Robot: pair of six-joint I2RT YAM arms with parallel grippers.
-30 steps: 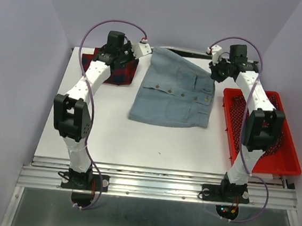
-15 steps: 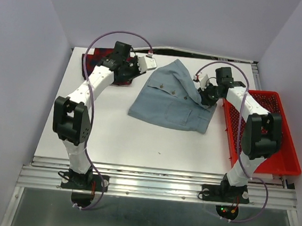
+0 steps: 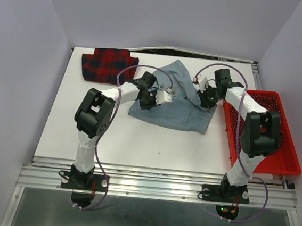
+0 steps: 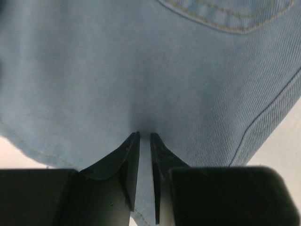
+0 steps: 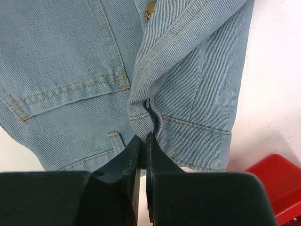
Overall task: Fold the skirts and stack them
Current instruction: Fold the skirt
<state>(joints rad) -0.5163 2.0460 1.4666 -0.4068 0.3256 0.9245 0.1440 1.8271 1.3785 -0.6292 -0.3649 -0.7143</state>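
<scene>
Since a second ago, the left end effector has left the folded plaid skirt at far left and reached the denim skirt mid-table. Its jaws are nearly closed, grip not determinable. The right end effector stays clamped on the turned-over denim edge, so the fold is partly done. White table, red basket at right.

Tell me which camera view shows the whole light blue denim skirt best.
The top external view: the light blue denim skirt lies nearly whole, its far right corner folded over. The left wrist view shows only plain fabric, a hem and a stitched pocket edge; the right wrist view shows a pocket seam and the folded edge pinched by the right gripper.
</scene>
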